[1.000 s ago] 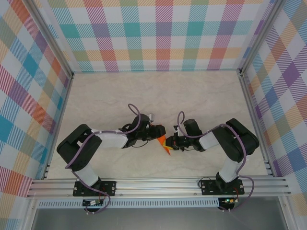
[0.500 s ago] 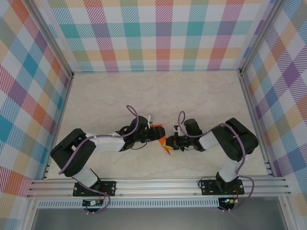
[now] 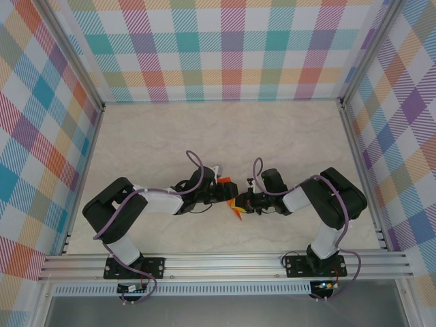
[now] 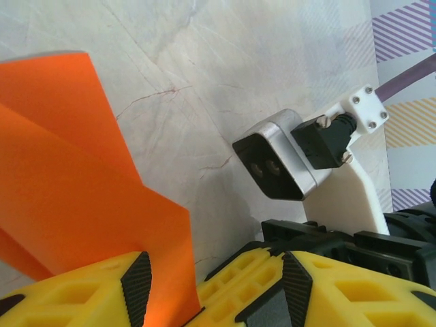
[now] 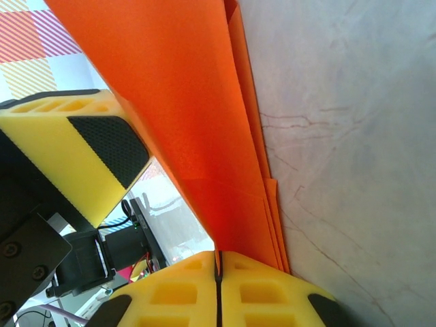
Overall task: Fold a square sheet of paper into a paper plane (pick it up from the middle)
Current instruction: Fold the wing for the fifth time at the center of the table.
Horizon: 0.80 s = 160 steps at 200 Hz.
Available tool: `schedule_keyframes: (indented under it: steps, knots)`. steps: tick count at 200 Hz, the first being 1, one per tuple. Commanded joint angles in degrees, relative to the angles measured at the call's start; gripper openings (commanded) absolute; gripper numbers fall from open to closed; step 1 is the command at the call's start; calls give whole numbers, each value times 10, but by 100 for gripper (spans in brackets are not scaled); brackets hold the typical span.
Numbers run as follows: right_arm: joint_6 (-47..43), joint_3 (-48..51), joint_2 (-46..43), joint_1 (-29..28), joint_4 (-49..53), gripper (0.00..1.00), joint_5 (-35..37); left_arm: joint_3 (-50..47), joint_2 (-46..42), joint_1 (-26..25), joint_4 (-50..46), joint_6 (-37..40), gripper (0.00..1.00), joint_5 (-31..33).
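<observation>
Folded orange paper (image 3: 236,207) pinched in the right gripper (image 5: 218,262)
Plain, layered, sharply creased. The right gripper's jaws are clamped flat on it. Facing it, the left gripper (image 4: 204,289) has jaws half apart, straddling the paper's other edge.

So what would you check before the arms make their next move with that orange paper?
1. Right gripper clamped on the orange paper: ok, jaws shut on it.
2. Left gripper ready to grip: ok, jaws apart with the paper between them.
3. Paper untorn: ok where it shows.
4. Folded layers flush: not ok, their edges sit slightly stepped in the right wrist view.
5. Paper lifted off the table: cannot tell.
</observation>
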<state>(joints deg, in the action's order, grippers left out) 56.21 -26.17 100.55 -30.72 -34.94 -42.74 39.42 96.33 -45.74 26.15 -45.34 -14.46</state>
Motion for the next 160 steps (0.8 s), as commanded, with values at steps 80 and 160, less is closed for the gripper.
schedule_keyframes:
  steps: [80, 160]
  knots:
    - [-34, -7, -21, 2, 65, 15, 22, 29, 54, -4, 10, 21, 55, 27]
    - [-82, -16, -43, 1, 157, 20, 74, 40, 57, -2, 6, 27, 55, 14]
